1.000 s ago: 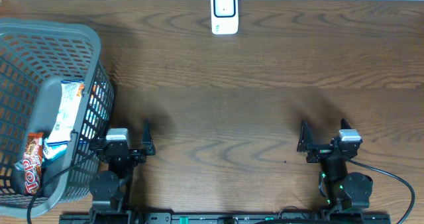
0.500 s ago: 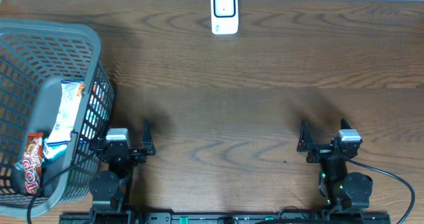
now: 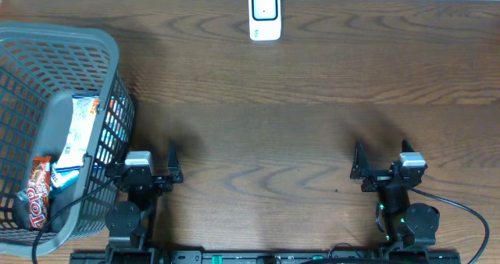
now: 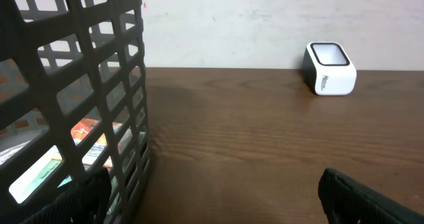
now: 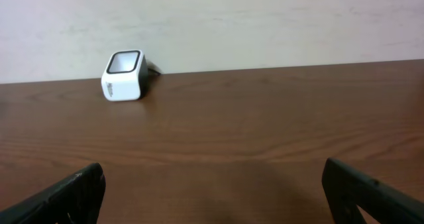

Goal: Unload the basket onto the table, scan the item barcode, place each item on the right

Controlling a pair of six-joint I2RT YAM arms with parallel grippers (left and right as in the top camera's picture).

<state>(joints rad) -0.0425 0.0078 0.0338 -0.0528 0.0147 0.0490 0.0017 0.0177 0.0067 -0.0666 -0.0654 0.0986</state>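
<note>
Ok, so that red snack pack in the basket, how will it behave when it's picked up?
The red pack looks like a glossy film wrapper, so it is probably light, crinkly and a bit slippery. It seems thin and long, so it may bend if lifted by one end. It sits tucked into a corner of the basket, so it might drag on the mesh.

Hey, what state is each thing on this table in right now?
Grey plastic mesh basket: upright, holding snack packets.
Red snack packet: lying inside the basket.
White box-shaped barcode scanner: upright by the far edge, untouched.
Left claw: open, empty.
Right claw: open, empty.
</note>
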